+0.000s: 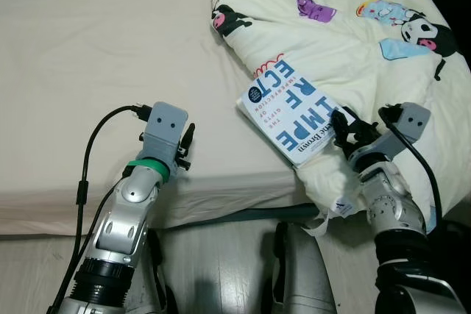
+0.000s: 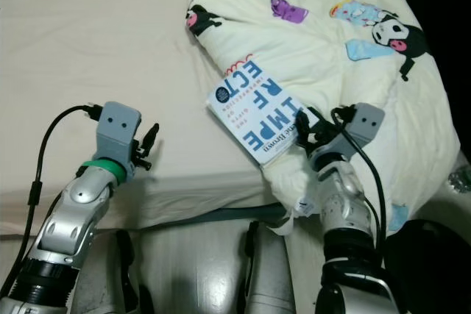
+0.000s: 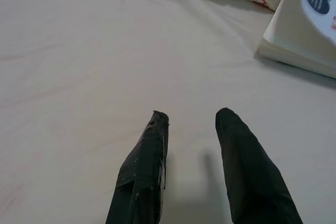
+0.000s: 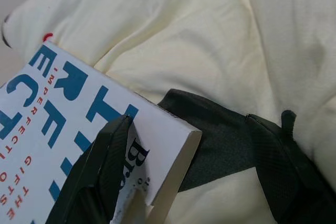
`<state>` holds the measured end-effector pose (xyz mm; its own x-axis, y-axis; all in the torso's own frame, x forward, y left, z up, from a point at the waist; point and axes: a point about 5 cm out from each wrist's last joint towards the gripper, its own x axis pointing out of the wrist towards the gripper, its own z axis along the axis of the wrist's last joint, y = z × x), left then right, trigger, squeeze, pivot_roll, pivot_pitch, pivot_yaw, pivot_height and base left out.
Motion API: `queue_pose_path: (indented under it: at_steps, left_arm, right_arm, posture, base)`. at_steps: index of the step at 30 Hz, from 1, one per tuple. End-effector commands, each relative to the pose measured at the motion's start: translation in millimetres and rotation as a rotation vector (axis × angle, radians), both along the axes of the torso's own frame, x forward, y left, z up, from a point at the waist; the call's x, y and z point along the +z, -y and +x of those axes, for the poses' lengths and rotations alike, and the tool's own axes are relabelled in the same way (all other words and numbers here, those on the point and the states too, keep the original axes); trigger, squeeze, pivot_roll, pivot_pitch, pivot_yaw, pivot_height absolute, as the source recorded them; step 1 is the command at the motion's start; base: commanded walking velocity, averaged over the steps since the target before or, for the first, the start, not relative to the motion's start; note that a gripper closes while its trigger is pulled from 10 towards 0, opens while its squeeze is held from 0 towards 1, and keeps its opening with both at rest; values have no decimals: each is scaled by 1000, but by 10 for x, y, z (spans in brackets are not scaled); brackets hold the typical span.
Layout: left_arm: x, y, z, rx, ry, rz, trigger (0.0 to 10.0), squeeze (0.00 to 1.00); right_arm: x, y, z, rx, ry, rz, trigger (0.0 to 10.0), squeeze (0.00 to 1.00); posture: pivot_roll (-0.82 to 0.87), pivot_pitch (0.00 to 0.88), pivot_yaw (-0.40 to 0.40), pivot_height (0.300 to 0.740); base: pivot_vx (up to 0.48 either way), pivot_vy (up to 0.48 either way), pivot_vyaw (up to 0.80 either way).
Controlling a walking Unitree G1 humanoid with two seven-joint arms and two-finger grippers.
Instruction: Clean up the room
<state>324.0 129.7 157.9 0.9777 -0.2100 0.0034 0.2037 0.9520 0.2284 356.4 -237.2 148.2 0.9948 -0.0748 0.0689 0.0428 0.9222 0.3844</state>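
A white book [image 1: 291, 112] with big blue letters lies tilted on the edge of a cream comforter [image 1: 353, 42] printed with cartoon figures. My right gripper [image 1: 342, 126] is open at the book's near corner. One finger [image 4: 100, 166] presses on the cover and the other [image 4: 226, 140] is off to the right of the book, over the comforter. My left gripper [image 1: 188, 141] hovers open just over the bare cream sheet [image 1: 96, 49], to the left of the book. Nothing lies between its fingers [image 3: 147, 161].
The comforter covers the right half of the bed and hangs over the mattress's front edge [image 1: 221, 204]. Grey floor [image 1: 221, 270] and my legs lie below that edge. A dark area borders the bed at the far right.
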Motion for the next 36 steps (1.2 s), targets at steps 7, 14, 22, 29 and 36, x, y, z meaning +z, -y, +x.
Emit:
queue_pose_path:
  at_steps: [7,14,22,29,36]
  left_arm:
    - [-64,15,-24,-8,-33,4,10000,0]
    - [-73,-7,-48,2,-36,5,10000,0]
    - [-75,1,-51,1,-38,3,10000,0]
    - [-84,-6,-49,4,-41,3,10000,0]
    - [-90,20,-49,-3,-43,2,10000,0]
  right_arm:
    - [-147,-278,-11,230,11,73,10000,0]
    - [-172,-746,-22,468,24,102,10000,0]
    - [-288,-963,-140,552,8,119,10000,0]
    - [-349,-1026,-247,535,6,152,10000,0]
    - [-443,-860,-197,391,-50,165,0,0]
  posture:
    - [8,197,75,528]
    - [14,199,66,528]
    - [10,200,64,528]
    - [6,201,63,528]
    - [2,197,64,528]
  base:
    - [0,0,0]
    - [0,0,0]
    - [0,0,0]
    - [0,0,0]
    - [0,0,0]
